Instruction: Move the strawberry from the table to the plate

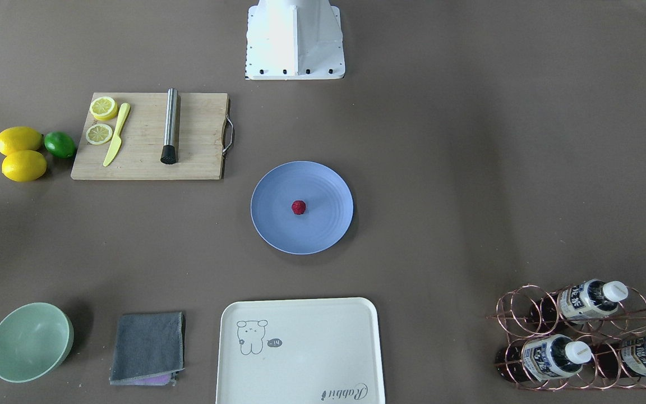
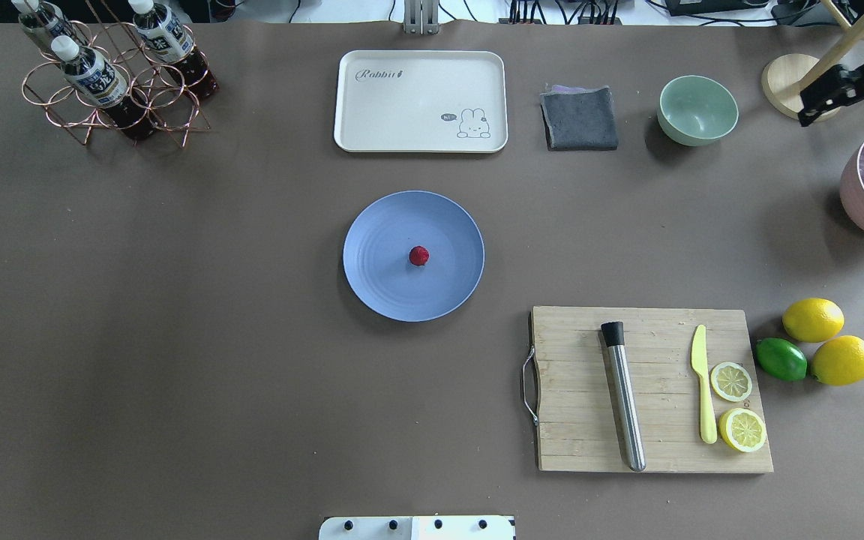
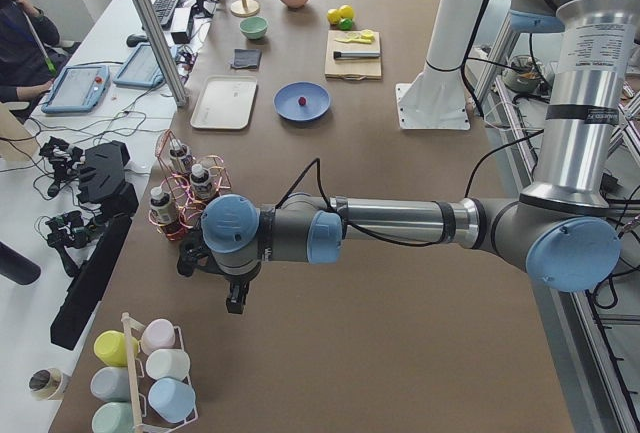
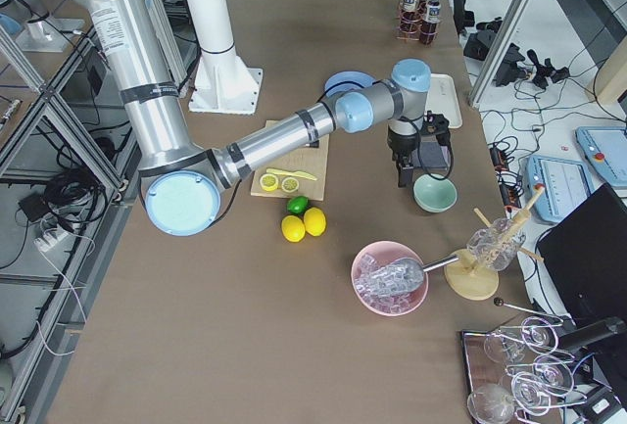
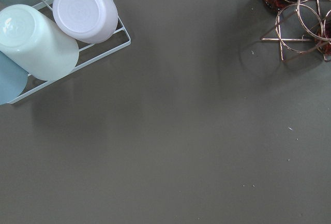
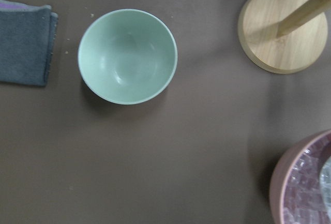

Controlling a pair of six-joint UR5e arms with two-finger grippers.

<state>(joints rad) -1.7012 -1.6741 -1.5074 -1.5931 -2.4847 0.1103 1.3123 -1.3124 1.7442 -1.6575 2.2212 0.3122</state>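
Cream tray [image 1: 312,336], strawberry [image 1: 299,207] on plate [image 1: 278,224], wide brown table [image 1: 469,168] beside cluttered desks [image 3: 110,43]

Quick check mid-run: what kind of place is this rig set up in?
Most likely a robotics lab, not a real kitchen: the arms' white pedestal stands on the table, tablets lie on a desk alongside, and the plate with the strawberry sits among staged props.

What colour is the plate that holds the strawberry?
The plate is blue-lavender with faint concentric rings, best seen in the overhead exterior view.
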